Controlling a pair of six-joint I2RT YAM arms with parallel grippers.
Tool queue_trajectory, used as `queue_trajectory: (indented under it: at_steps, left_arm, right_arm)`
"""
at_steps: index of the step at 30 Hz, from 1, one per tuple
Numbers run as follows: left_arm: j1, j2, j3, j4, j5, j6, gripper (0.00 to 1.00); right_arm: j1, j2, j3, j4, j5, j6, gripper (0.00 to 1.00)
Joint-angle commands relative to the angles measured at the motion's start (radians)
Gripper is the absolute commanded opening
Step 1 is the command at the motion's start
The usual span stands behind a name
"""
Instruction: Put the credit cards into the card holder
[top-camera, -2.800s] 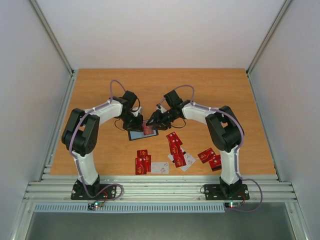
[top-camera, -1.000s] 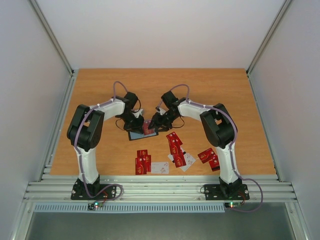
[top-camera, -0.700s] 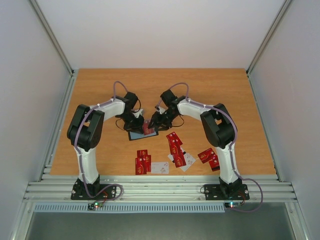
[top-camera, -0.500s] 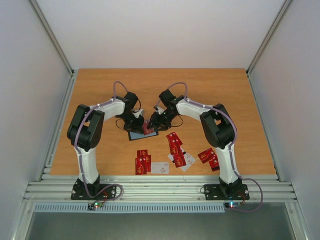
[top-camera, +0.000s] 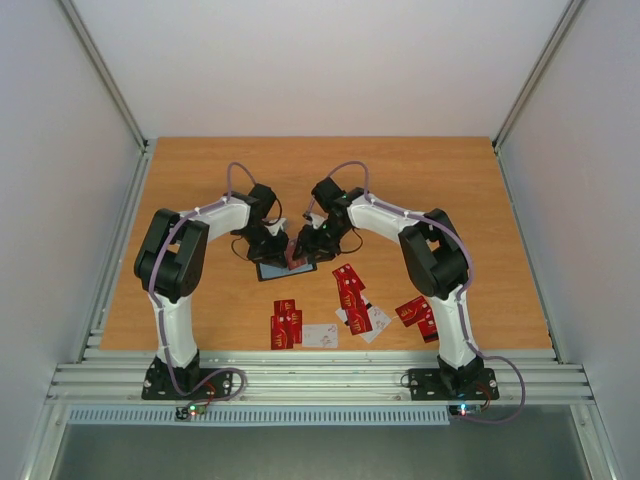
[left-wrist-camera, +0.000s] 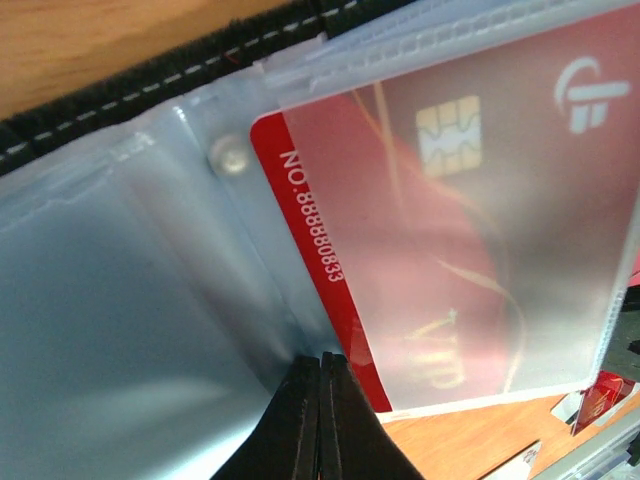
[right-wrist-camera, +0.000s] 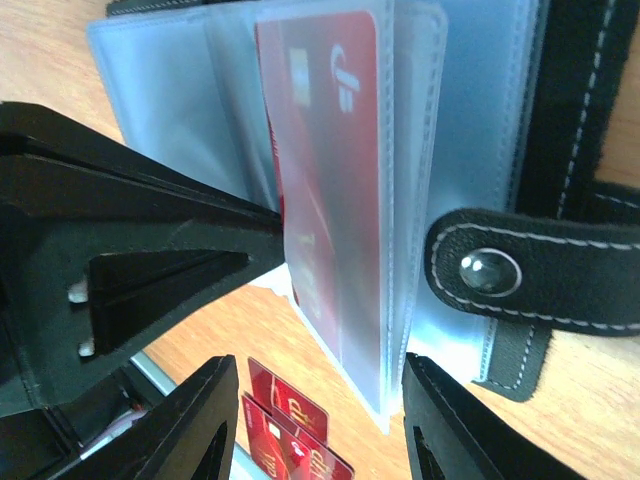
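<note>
The black card holder lies open mid-table, its clear sleeves fanned upright. One red credit card sits inside a sleeve, its left edge sticking out. My left gripper is shut, tips pressed onto a flat sleeve beside that card; it appears at the holder's left. My right gripper is open, with its fingers on either side of the standing sleeves' lower edge, at the holder's right. The snap tab lies to the right. Other red credit cards lie loose.
More red cards lie in groups near the front and front right, with pale cards among them. Two of the red cards show under my right gripper. The wooden table has white walls on three sides.
My right arm has shifted a little left and closer over the holder. The left arm has barely moved since a second ago. The red card now sits in a sleeve.
</note>
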Motion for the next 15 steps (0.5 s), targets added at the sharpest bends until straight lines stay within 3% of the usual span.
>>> queue_trajectory:
  at_steps: [1, 15]
  left_arm:
    - [-0.017, 0.026, 0.006, 0.030, -0.038, 0.009, 0.02]
    - [-0.017, -0.014, 0.025, 0.014, -0.027, -0.012, 0.02]
  right_arm:
    - [0.015, -0.023, 0.035, -0.051, 0.036, -0.022, 0.46]
    - [0.044, -0.023, 0.100, -0.086, 0.034, -0.021, 0.46]
